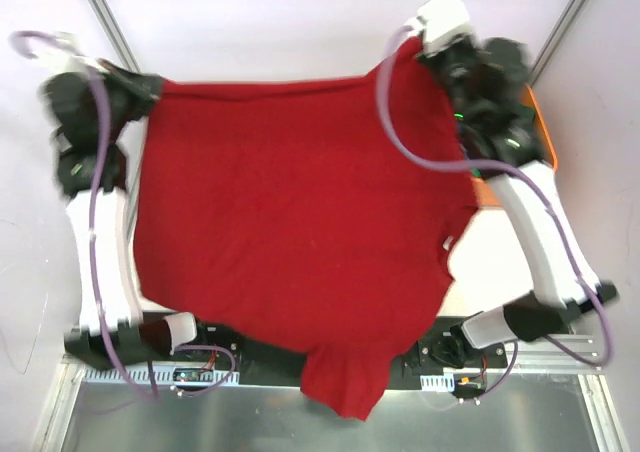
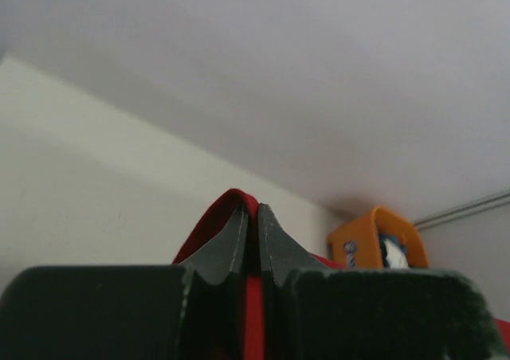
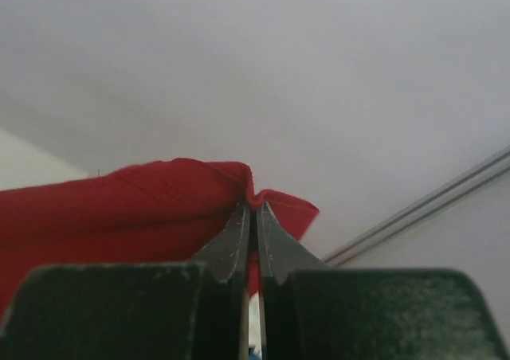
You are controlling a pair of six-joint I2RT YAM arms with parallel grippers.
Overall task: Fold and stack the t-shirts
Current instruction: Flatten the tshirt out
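Dark red t-shirt [image 1: 300,212] held spread, left end effector [image 2: 250,210] and right end effector [image 3: 252,209] pinching its edge

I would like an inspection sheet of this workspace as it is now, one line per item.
Surface: pale table, mostly covered by cloth.
Job's things: dark red t-shirt, spread wide, one end hanging past the near edge.
Clutter: orange tub at the far right, contents unclear.
Pincers: left pincer and right pincer each shut on the shirt's far edge.
Cables: purple cables run along both arms.
Surroundings: pale backdrop, metal rail.
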